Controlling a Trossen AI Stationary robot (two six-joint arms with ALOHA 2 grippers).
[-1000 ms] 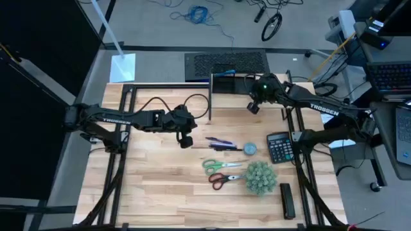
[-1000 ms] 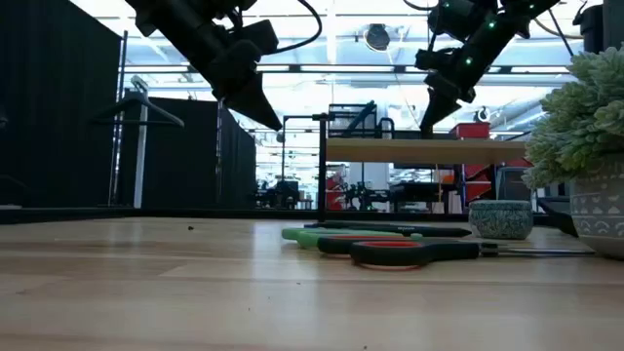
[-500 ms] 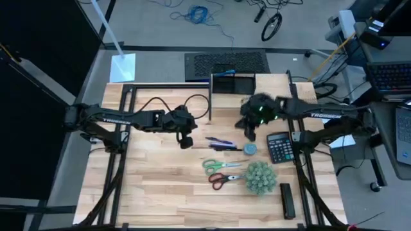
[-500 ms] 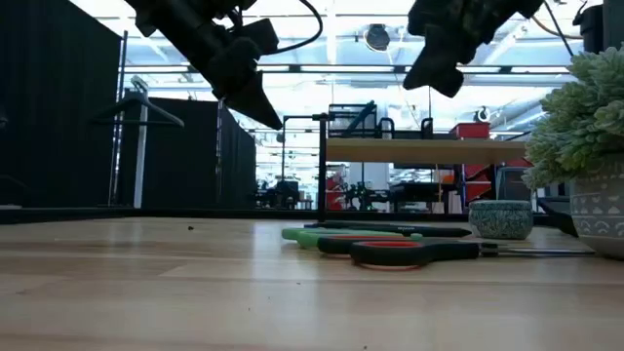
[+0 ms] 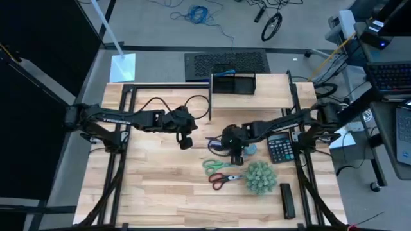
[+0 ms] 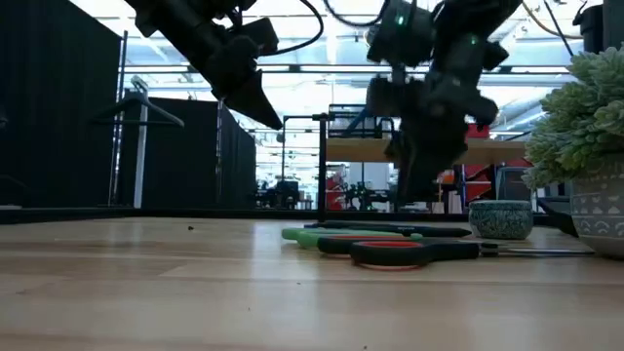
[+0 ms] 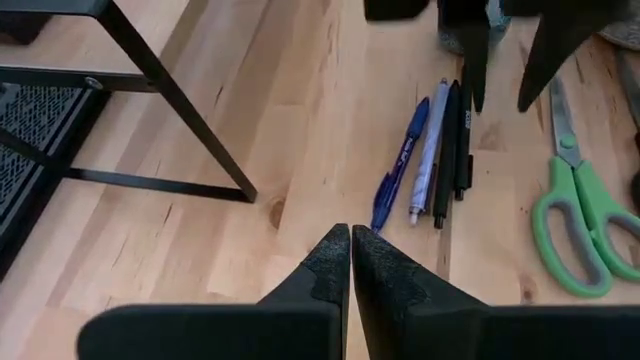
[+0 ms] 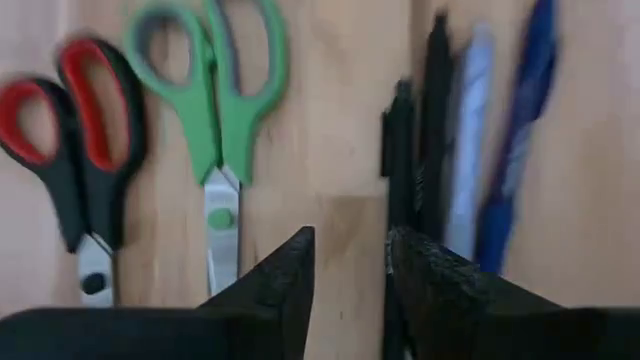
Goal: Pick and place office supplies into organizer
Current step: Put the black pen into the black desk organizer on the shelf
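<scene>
Right hand (image 5: 236, 153) hangs low over the pens (image 5: 218, 142) near mid-bench, fingers (image 8: 280, 285) apart w/ a narrow gap, pointing down at the dark pen (image 8: 418, 150). Not touching anything as far as the views show. Four pens lie side by side: two dark, one pale (image 7: 432, 150), one blue (image 7: 400, 165).

Left hand (image 5: 186, 142) hovers just left of the pens, well above the bench (image 5: 154, 186), fingers (image 7: 325, 275) pressed together, holding nothing.

Scissors w/ green handles (image 5: 215, 165) lie just in front of the pens; scissors w/ red handles (image 5: 221, 179) sit right beside them, nearer the front edge. Blue-grey disc (image 5: 250, 149) rests btwn the pens and the calculator (image 5: 279, 147), close to the right hand.

Organizer (image 5: 233, 83), a black mesh tray, sits at the back of the bench, well apart from the supplies. Fuzzy green plant ball (image 5: 261, 178) stands right of the red scissors. Small black bar (image 5: 287, 200) lies at the front right corner.
</scene>
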